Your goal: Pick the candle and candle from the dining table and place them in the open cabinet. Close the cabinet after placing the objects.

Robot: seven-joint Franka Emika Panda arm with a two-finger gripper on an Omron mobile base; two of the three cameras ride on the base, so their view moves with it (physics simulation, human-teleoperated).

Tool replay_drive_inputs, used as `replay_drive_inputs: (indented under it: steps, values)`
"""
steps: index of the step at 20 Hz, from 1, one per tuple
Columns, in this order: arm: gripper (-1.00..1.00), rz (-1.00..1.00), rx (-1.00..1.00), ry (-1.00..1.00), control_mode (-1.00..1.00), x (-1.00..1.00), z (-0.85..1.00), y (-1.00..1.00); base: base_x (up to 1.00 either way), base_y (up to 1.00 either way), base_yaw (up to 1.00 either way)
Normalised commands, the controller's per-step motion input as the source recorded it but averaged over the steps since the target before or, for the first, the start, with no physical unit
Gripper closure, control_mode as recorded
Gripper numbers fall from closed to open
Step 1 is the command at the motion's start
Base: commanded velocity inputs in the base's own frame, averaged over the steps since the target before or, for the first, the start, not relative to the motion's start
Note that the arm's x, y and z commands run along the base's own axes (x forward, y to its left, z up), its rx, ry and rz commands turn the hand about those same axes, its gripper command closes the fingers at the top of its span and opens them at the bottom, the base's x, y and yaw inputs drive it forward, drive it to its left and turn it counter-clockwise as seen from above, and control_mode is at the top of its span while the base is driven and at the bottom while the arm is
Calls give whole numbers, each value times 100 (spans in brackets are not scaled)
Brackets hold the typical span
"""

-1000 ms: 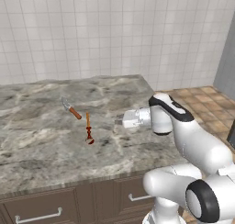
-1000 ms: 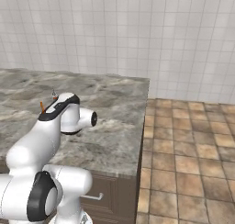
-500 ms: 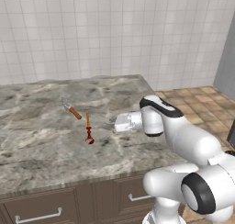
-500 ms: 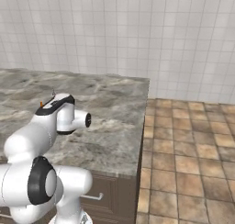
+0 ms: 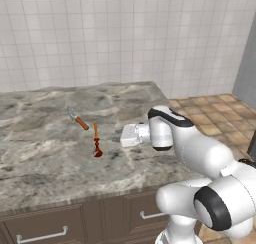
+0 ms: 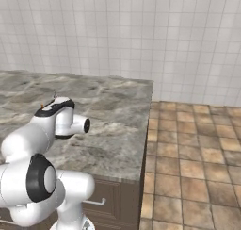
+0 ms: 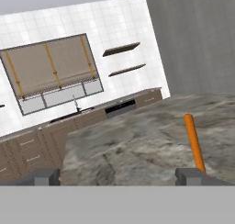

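Observation:
A thin orange taper candle (image 5: 95,137) with a dark red base stands on the grey-brown marble dining table (image 5: 40,158), near its middle. My gripper (image 5: 121,136) hangs just right of the candle, pointing sideways at it, a short gap away. In the hand view the candle (image 7: 194,143) rises right above the right-hand fingertip (image 7: 192,175), not between the tips. My gripper (image 7: 119,177) is open with nothing between its fingers. The cabinet is in view.
A knife (image 5: 77,119) with an orange handle lies behind and left of the candle. Dark drawer fronts (image 5: 40,233) run under the table top. Tiled floor (image 6: 197,144) lies past the table's right edge. A grey tall unit (image 5: 247,63) stands far right.
The arm has swung left, bringing the hand closer to the orange candle. The fingers stay open. Candle and knife have not moved.

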Motion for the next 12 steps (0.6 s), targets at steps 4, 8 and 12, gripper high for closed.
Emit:
replay_drive_inputs:
  steps: [4, 8, 12]
  values:
    - [-100, 0, 0, -5, -100, 12, -6, 12, 0, 0, 0]
    - [-100, 0, 0, 0, -100, 21, -3, 16, 0, 0, 0]
    - [-100, 0, 0, 0, -100, 27, 0, 16, 0, 0, 0]
